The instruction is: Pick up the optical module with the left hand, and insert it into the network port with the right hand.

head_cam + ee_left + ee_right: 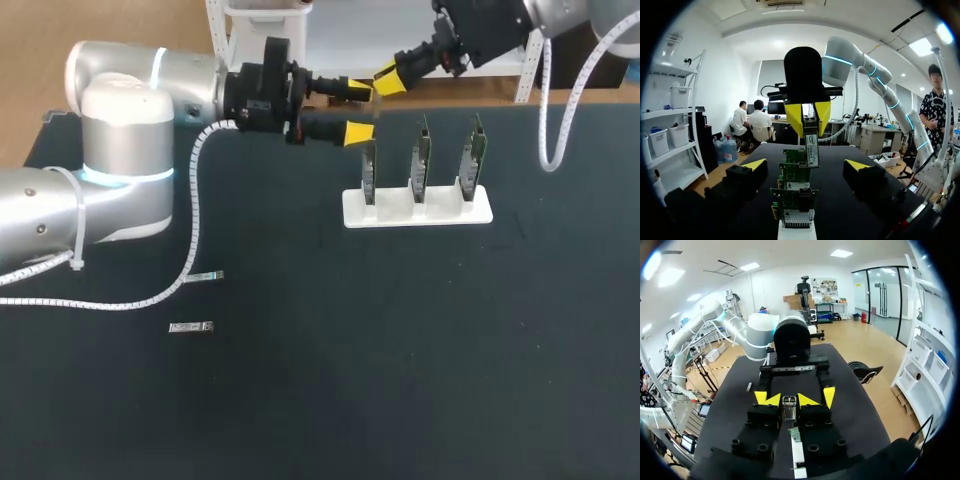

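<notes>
Optical module (811, 145), a slim silver stick, is pinched upright between the two yellow tips of the right claw (810, 131). That grip is plainest in the left wrist view, where the right claw hangs fingers-down straight ahead of the left claw (806, 165). The left claw's own yellow tips stand wide apart on either side and touch nothing.

The right wrist view shows the same meeting from the other side. Its own two fingers are pressed against the module from both sides, and the left claw's spread tips sit just outside them. Beneath the claw lies the narrow end of the white stand (440, 212).

The head view gives the layout that neither wrist view does. The left arm (120, 170) enters from the left of the frame and the right arm (500, 30) from the upper right corner. The two claws meet at the upper middle, above the dark counter (400, 380). From here the module is only a faint sliver between the tips.

Just below and right of the claws, three green network cards (422, 160) stand upright in a row on the stand. Whether the module touches the leftmost card cannot be told. Two loose modules (190, 327) lie flat at the left of the frame, well apart from the stand.
</notes>
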`<move>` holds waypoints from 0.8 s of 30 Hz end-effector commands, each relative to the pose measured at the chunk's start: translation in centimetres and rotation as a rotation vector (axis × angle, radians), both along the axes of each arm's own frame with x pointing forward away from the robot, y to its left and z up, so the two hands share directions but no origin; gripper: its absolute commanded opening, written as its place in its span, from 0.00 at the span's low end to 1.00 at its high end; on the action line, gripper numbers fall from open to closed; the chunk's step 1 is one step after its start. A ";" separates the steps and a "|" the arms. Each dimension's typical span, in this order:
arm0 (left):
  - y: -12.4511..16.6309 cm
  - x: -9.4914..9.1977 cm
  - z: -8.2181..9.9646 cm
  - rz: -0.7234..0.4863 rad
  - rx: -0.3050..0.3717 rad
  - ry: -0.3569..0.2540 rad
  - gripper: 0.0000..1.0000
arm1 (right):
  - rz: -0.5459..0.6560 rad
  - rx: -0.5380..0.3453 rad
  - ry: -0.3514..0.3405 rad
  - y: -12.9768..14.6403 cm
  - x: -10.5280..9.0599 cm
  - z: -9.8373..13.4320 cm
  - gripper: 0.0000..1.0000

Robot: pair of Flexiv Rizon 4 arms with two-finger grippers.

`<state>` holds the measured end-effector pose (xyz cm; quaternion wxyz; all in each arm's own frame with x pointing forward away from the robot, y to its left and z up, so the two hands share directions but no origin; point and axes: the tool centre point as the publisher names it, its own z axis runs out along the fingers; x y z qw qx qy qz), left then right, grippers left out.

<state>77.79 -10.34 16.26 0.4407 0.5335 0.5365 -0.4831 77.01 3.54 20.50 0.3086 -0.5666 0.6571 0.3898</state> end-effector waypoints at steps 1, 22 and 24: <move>1.1 -1.5 1.4 0.051 0.110 -0.013 1.00 | -0.009 0.007 -0.002 -0.2 -0.4 -0.1 0.00; 3.1 -2.8 -1.2 0.108 0.483 -0.011 1.00 | -0.002 -0.003 0.002 -0.6 -0.9 -0.1 0.00; 3.4 -2.8 -1.4 0.117 0.484 -0.007 1.00 | -0.004 -0.004 0.002 -0.6 -0.9 -0.1 0.00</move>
